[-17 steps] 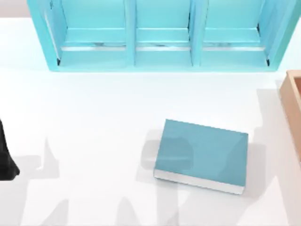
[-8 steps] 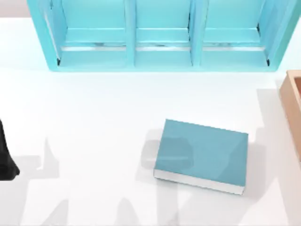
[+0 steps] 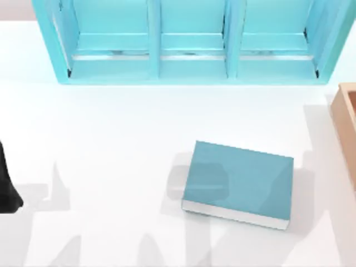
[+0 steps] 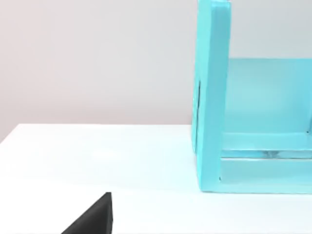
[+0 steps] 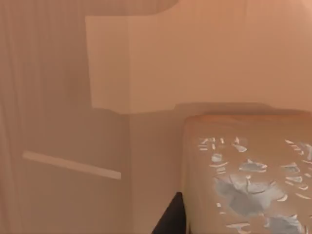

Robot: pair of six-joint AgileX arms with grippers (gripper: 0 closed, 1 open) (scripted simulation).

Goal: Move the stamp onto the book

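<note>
top view: book flat on table, nothing atop.

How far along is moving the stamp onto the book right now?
Nothing looks done yet: the book lies flat on the table with its teal cover bare. In hand: the right wrist view looks into orange-tan walls at a tan block with a pale mark, probably the stamp, likely inside the orange-tan box at the table's right edge. Left to do: grip it, lift it out, set it on the book. The left arm sits parked at the left edge.
</note>
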